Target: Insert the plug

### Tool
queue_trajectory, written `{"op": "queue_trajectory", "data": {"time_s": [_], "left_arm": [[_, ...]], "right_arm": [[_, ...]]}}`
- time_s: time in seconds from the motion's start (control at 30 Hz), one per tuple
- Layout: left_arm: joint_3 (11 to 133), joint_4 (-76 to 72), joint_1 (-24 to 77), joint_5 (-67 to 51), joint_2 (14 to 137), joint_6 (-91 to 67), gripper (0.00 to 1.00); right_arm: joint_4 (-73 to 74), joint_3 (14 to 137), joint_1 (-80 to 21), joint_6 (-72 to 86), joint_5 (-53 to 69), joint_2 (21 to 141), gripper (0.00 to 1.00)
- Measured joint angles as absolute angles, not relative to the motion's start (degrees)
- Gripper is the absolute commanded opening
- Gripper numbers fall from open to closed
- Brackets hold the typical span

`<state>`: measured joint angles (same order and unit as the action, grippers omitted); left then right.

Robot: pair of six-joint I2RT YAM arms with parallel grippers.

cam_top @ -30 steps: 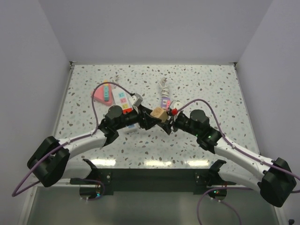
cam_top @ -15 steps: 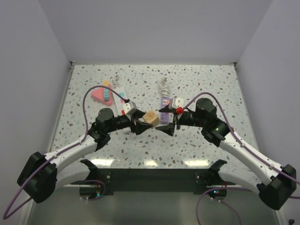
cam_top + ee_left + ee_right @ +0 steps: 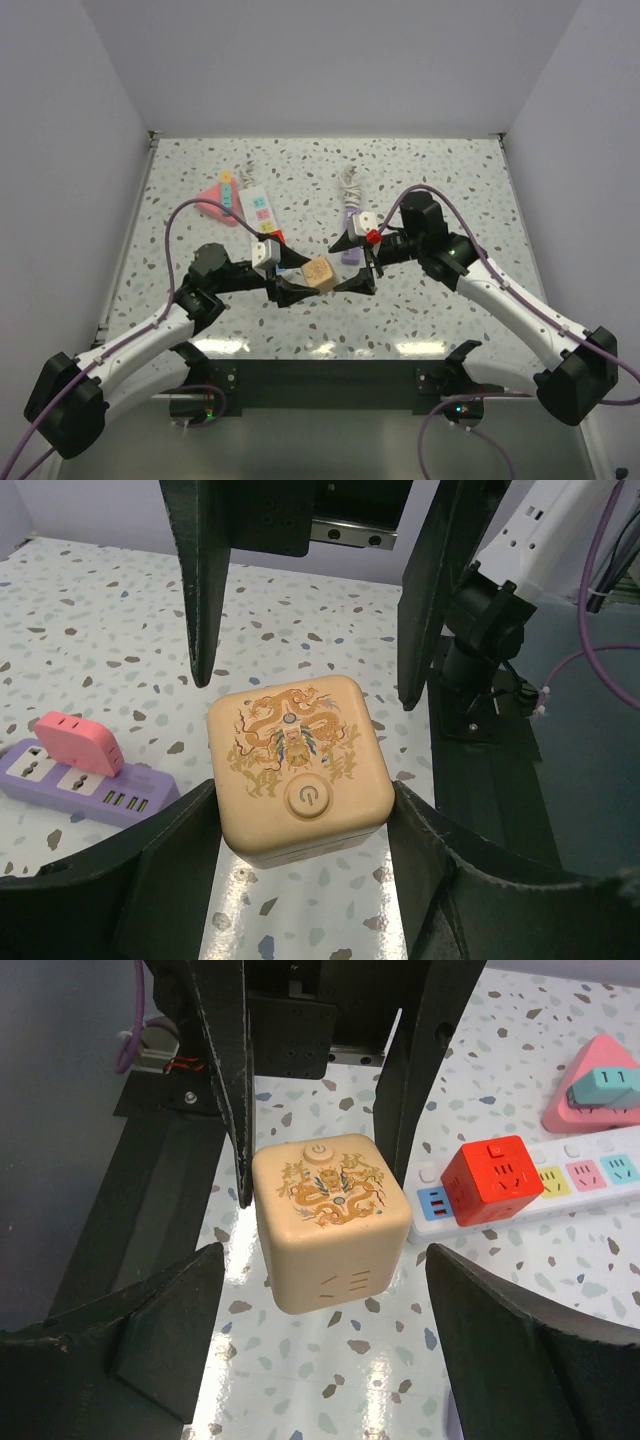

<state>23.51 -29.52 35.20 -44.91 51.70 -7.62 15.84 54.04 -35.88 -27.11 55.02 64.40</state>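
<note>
A beige cube plug (image 3: 319, 271) with a gold dragon print is held above the table in my left gripper (image 3: 308, 280), whose fingers (image 3: 160, 860) press its two sides. It also shows in the left wrist view (image 3: 298, 775) and the right wrist view (image 3: 325, 1220). My right gripper (image 3: 349, 266) faces the cube from the right, wide open and empty, its fingers (image 3: 150, 1330) apart from it. A purple power strip (image 3: 350, 222) lies behind the right gripper. A white power strip (image 3: 258, 208) with a red cube plug (image 3: 493, 1180) lies behind the left arm.
A pink triangular socket block (image 3: 213, 200) sits at the back left, with a teal plug on it (image 3: 603, 1087). The purple strip carries a pink plug (image 3: 78, 742). White cords trail toward the back wall. The black frame runs along the near edge.
The cube has moved toward the near edge in my left gripper. My right gripper has opened wider and stands apart from it. Both grippers have turned.
</note>
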Motion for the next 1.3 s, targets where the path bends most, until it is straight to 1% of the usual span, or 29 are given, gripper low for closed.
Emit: {"op": "queue_trajectory", "data": {"time_s": [0.37, 0.7, 0.97, 1.07, 1.1, 1.13, 1.17, 1.2, 1.23, 1.27, 1.3], "left_arm": [[23.5, -30.5, 36.1, -48.4, 51.5, -7.7, 0.0], [23.5, -30.7, 36.5, -48.4, 52.2, -7.7, 0.0], [23.4, -31.8, 36.5, -47.9, 52.2, -7.7, 0.0], [23.3, -32.3, 36.5, -47.7, 52.2, -7.8, 0.0], [23.3, -32.4, 36.5, -47.5, 52.2, -7.8, 0.0], [23.3, -32.5, 36.5, -47.5, 52.2, -7.8, 0.0], [23.3, -32.5, 36.5, -47.4, 52.2, -7.8, 0.0], [23.1, -32.4, 36.4, -46.7, 52.1, -7.9, 0.0], [23.0, -32.7, 36.5, -46.6, 52.2, -8.0, 0.0], [23.0, -32.8, 36.4, -46.3, 52.2, -8.2, 0.0], [23.0, -32.8, 36.4, -45.9, 52.3, -8.4, 0.18]], "right_arm": [[15.7, 54.3, -35.8, -28.2, 58.3, 65.8, 0.84], [14.3, 54.4, -35.8, -28.0, 61.3, 69.2, 0.84], [11.7, 54.4, -35.8, -27.6, 65.9, 71.7, 0.81], [11.3, 54.4, -36.0, -27.3, 66.2, 72.6, 0.73], [11.1, 54.4, -36.0, -27.1, 66.2, 72.8, 0.69], [11.0, 54.4, -36.0, -27.0, 66.2, 73.0, 0.53], [10.9, 54.4, -36.0, -26.9, 66.2, 73.1, 0.45], [10.8, 54.4, -35.9, -26.5, 66.0, 73.1, 0.34], [10.5, 54.4, -35.9, -26.0, 66.0, 73.3, 0.12], [10.3, 54.4, -35.9, -25.4, 65.9, 73.4, 0.0], [9.8, 54.4, -35.8, -25.0, 65.8, 73.5, 0.0]]}}
